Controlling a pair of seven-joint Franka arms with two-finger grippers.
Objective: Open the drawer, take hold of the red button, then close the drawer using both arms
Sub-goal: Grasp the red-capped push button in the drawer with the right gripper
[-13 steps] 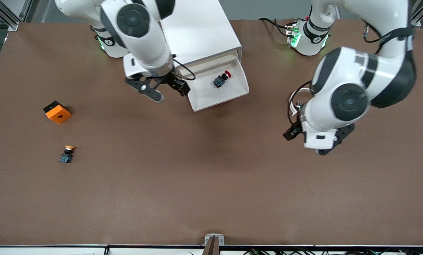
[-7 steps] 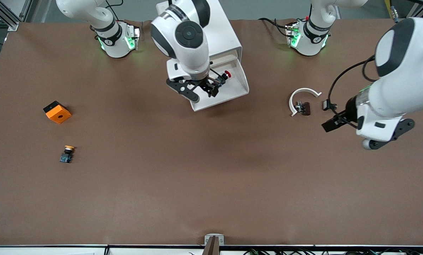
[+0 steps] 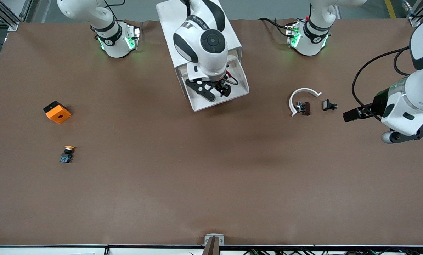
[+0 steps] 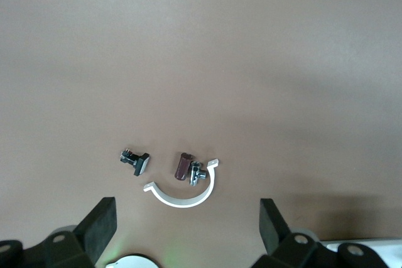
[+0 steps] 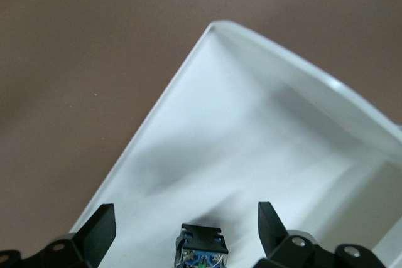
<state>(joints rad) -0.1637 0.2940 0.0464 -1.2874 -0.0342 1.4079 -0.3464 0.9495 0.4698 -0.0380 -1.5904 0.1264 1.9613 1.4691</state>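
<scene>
White drawer [image 3: 241, 83] pulled open, blue-and-black button [image 5: 201, 248] lying inside on its floor.

Surface [image 3: 162, 184] brown. Drawer [image 3: 242, 83] white. Button [image 5: 202, 248] body black and blue. Cube [image 3: 57, 112] orange with black. Arms glossy white; claws black.

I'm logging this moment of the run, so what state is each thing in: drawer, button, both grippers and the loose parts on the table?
drawer: pulled open
button: lying in the drawer, not yet gripped
right gripper: open, over the drawer, fingers either side of the button
left gripper: open, empty, waiting over the left arm's end of the table
white clip: lying flat on the table
orange cube: resting on the table
</scene>
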